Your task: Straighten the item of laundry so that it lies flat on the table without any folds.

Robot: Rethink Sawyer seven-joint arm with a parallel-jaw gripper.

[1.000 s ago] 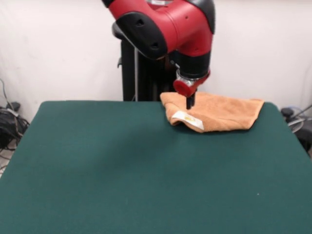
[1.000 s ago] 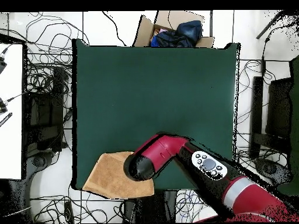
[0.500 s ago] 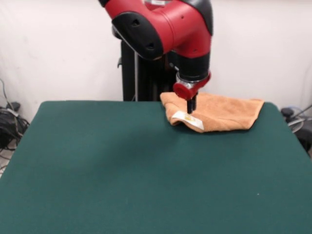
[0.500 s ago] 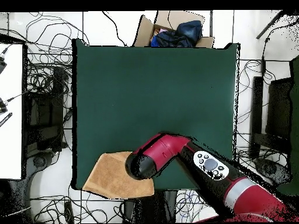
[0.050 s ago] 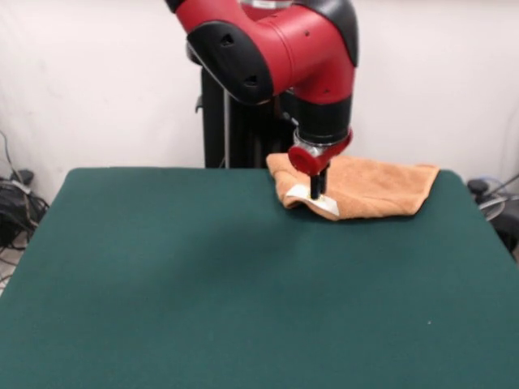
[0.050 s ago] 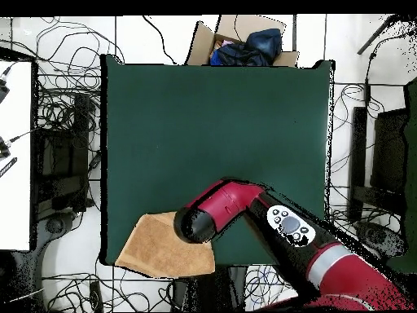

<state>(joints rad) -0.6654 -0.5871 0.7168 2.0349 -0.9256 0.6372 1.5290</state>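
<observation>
Near bench: the broad green bench (image 5: 243,284) is lying bare across the foreground and the left of the front view, offering room for spreading.
White tag: the small care tag (image 5: 312,200) is showing on the near left fold of the towel, and the end effector is coming down right at it.
End effector: the black tip (image 5: 317,189) is touching or nearly touching the cloth at the tag; whether it is open or closed cannot be told from either view.
Towel: the orange-tan towel (image 5: 357,186) is sitting folded over at the far right corner of the bench, its far edge appearing to overhang the bench edge in the overhead view (image 6: 159,244).
Step in hand: judging by the pose, the arm (image 5: 276,49) is seeking a hold on the folded near corner.
Doing it well: pinching only the top layer by the tag, then drawing it toward the near left, looks likely to open the fold and bring the cloth fully onto the bench.
Risk: catching both layers would be dragging the bundle whole.
</observation>
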